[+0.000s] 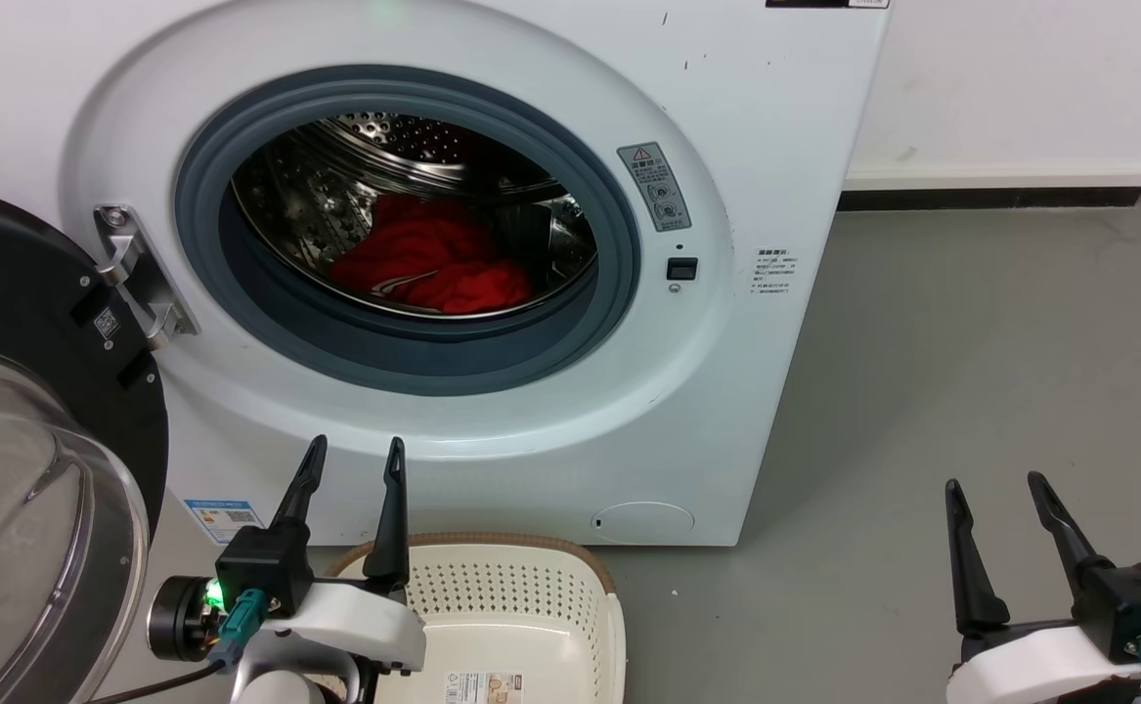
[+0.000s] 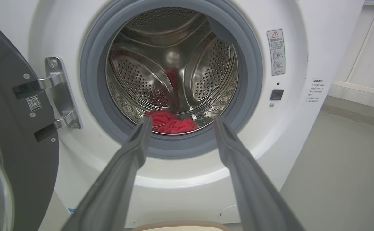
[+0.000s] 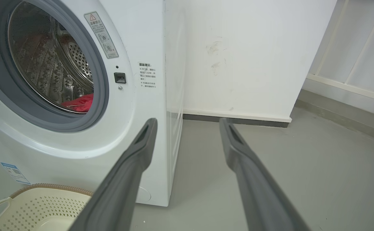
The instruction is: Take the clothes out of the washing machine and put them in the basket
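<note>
With the clothes (image 1: 428, 259), perhaps several, low in the drum of the washing machine (image 1: 766, 147) and the basket (image 1: 492, 540) at its foot, our left gripper (image 1: 356, 445) and right gripper (image 1: 992, 484) hang spread and empty before it, so we must first reach inside.

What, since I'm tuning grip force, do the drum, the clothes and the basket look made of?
The drum looks like polished steel: mirror-like sheen, punched holes. The clothes look like soft matte red fabric, bunched in folds; weave unclear. The basket looks like cream moulded plastic with perforated walls; its brown rim seems woven.
</note>
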### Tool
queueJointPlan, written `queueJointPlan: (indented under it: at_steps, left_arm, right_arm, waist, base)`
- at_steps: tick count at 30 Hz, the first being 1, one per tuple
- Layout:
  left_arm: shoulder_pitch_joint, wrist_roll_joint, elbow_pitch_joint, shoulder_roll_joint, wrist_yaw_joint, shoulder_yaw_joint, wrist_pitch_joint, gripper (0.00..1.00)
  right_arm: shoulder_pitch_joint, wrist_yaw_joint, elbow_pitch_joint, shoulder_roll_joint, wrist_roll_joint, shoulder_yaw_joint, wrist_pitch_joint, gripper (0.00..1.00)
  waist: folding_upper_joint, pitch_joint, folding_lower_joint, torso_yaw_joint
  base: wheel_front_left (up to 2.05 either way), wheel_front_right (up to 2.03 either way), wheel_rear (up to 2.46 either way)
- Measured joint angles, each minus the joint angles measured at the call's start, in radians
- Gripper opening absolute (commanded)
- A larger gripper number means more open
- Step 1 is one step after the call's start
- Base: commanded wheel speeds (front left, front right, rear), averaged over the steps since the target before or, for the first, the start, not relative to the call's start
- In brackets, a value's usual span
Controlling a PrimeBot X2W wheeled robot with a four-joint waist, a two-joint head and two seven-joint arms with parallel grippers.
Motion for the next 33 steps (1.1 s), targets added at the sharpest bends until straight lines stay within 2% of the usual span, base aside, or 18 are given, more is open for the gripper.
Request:
queueJointPlan:
  at_steps: [20, 27, 33]
  left_arm:
    - [-0.020, 0.006, 0.023, 0.000, 0.000, 0.022, 0.000, 1.00]
    - [-0.133, 0.010, 0.070, 0.031, -0.014, 0.040, 0.000, 1.00]
    - [-0.298, 0.010, 0.170, 0.087, -0.030, 0.053, 0.000, 1.00]
  right_arm:
    - [-0.002, 0.000, 0.005, 0.000, 0.016, 0.007, -0.005, 1.00]
    - [-0.042, 0.000, 0.000, 0.000, 0.024, 0.023, -0.009, 1.00]
    - [-0.094, 0.000, 0.007, -0.001, 0.035, 0.035, -0.027, 1.00]
  waist:
    - [0.0000, 0.019, 0.0000, -0.008]
    - [0.0000, 0.079, 0.0001, -0.031]
    - [0.0000, 0.164, 0.0001, -0.071]
  base:
    - [0.00, 0.00, 0.00]
    - [0.00, 0.00, 0.00]
    - [0.00, 0.00, 0.00]
